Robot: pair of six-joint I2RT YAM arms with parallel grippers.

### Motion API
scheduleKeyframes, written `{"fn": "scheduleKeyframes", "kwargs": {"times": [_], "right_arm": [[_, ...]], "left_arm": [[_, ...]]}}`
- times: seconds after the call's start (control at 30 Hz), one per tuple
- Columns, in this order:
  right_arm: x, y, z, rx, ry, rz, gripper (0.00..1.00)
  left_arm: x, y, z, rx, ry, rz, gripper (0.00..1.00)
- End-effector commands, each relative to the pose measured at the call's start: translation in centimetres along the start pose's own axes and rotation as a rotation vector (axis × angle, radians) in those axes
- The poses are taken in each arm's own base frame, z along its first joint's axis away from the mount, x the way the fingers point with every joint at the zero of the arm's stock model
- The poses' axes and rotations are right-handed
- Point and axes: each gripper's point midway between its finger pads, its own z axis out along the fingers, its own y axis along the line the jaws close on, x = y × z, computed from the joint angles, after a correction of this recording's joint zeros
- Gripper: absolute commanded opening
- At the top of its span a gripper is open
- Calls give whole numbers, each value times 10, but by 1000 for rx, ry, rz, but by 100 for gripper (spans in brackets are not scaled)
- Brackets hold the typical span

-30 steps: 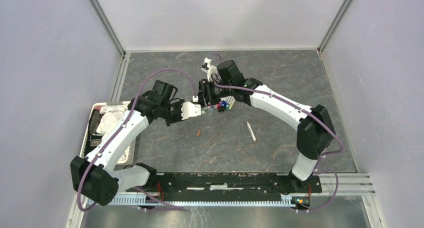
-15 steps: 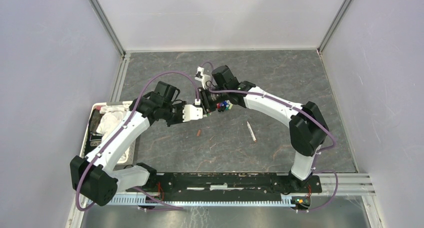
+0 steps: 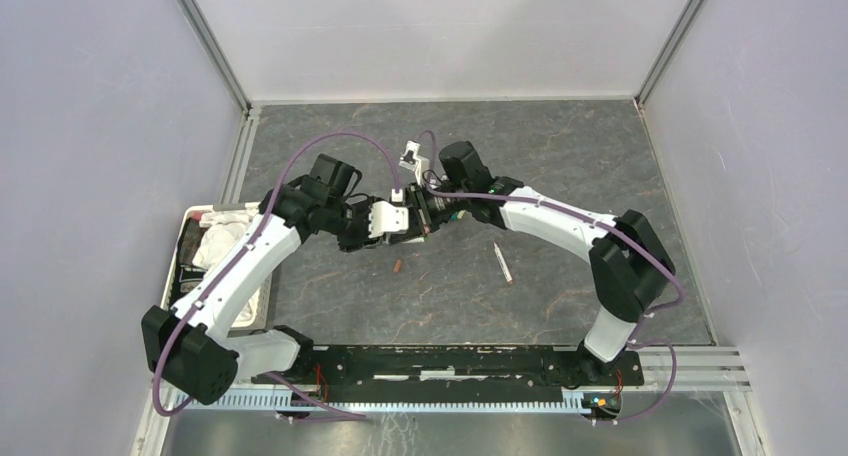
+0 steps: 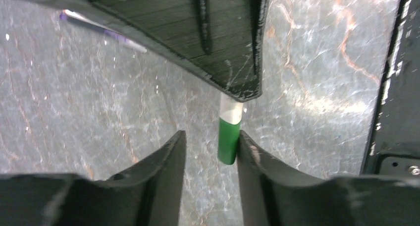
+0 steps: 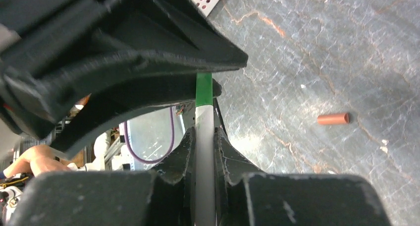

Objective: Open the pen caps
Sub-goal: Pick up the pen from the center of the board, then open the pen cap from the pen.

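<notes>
The green cap point(image 4: 229, 141) sits on the end of a white pen point(image 5: 204, 118). Behind the cap, the right jaws are closed on this pen. The left jaws stand partly open around the cap, with one side touching it. We judge that uncapping is in hand: next the left jaws must close and pull straight off.

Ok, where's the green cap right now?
The green cap is mid-table, on the pen the right gripper clamps by its barrel; in the left wrist view it sits between the left gripper's open fingers, against one.
</notes>
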Motion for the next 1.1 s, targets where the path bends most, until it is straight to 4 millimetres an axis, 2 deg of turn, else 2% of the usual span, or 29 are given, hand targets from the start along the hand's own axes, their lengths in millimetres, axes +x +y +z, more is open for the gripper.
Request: {"fn": "scheduleKeyframes", "kwargs": {"times": [0.0,0.1,0.27,0.37,0.5,0.73,0.8,0.87,1.0,1.03,1.07], "right_arm": [[5,22,-21,-83,-36,-109,0],[4,26,-33,-101,-87,-129,0],[8,29,-37,-132,-99,-138,0],[7,36,-39,-163,-119,-151,0],[5,42,-41,-188,-147,-168,0],[4,44,-42,-200,-181,-163,0],[4,44,-42,-208,-192,-151,0],[4,44,-41,-217,-203,-143,0],[10,41,-38,-215,-186,-133,1],[11,40,-36,-213,-180,-134,8],[12,40,-35,-211,-172,-135,20]], "left_arm": [[-45,9,-14,22,-179,-48,52],[-57,-6,-18,112,-245,-68,60],[-67,-21,-24,165,-308,-56,62],[-66,-25,-23,182,-309,-56,63],[-56,-25,-15,192,-264,-75,62],[-49,-30,-8,224,-245,-89,54],[-51,-32,-9,241,-254,-91,50],[-54,-35,-10,261,-264,-94,41],[-55,-34,-13,261,-264,-77,6],[-55,-34,-13,260,-262,-71,3],[-54,-34,-13,257,-260,-66,3]]}}
